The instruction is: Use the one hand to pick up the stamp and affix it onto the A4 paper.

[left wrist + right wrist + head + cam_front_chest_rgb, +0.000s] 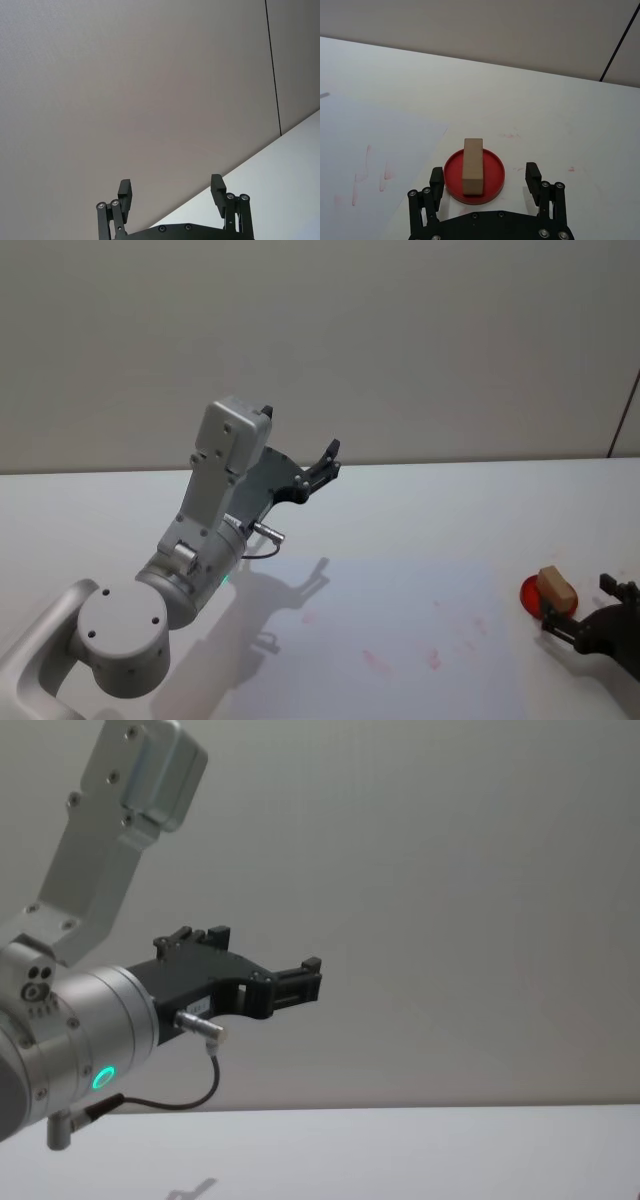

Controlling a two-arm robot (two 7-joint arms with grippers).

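Wooden stamp (473, 166) lies on the round red ink pad (495, 181), just right of the A4 paper (380, 145). The right claw (485, 173) hangs open just short of it, jaws set wider than the pad. Risks I see: an off-centre close tips the block or drags the pad, and sticky ink may lift the pad too. The path to the paper looks free. The left claw (171, 186) is open, raised toward the wall.

The right gripper (577, 604) and the A4 paper (400, 625) run off the head view's edges.
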